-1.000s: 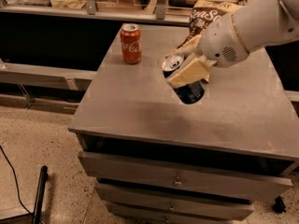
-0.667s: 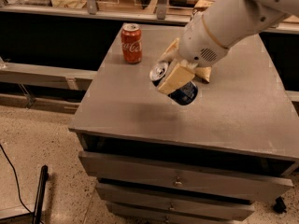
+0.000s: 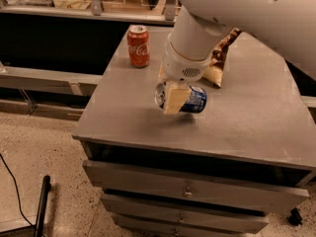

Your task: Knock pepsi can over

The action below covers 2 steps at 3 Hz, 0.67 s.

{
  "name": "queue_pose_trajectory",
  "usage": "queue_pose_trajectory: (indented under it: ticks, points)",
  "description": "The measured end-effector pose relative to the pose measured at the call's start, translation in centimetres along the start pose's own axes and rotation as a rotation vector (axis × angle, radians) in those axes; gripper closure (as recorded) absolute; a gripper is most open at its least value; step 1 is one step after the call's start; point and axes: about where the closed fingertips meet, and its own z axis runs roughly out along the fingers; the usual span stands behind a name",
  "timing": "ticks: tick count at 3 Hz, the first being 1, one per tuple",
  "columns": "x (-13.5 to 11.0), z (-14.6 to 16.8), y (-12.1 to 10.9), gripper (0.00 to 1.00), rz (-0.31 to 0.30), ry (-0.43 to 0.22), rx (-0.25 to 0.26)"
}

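Observation:
The pepsi can (image 3: 193,99) is dark blue with a silver top facing left. It lies horizontally in the middle of the grey table (image 3: 247,122), at or just above the surface. My gripper (image 3: 173,98) comes down from the white arm above and is opening around the can. One tan finger (image 3: 175,96) crosses the can's front near its top end; the other is hidden behind the can. A red Coca-Cola can (image 3: 138,46) stands upright at the table's back left, apart from the gripper.
A crinkled snack bag (image 3: 220,58) lies behind the arm at the table's back middle. Drawers (image 3: 187,191) sit under the tabletop. A black pole (image 3: 42,201) and a cable lie on the speckled floor at the left. A dark counter runs behind the table.
The arm has swung over the table and turned. The pepsi can has gone from tilted to lying horizontal and has come lower toward the tabletop, still in the gripper.

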Motion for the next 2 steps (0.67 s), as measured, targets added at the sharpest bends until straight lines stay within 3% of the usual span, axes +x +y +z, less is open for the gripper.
queue_pose_trajectory:
  ticks: [1, 2]
  points:
    - [2.4, 1.9, -0.6, 0.59, -0.058, 0.172, -0.042]
    - [3.9, 3.2, -1.5, 0.36, -0.07, 0.285, -0.119]
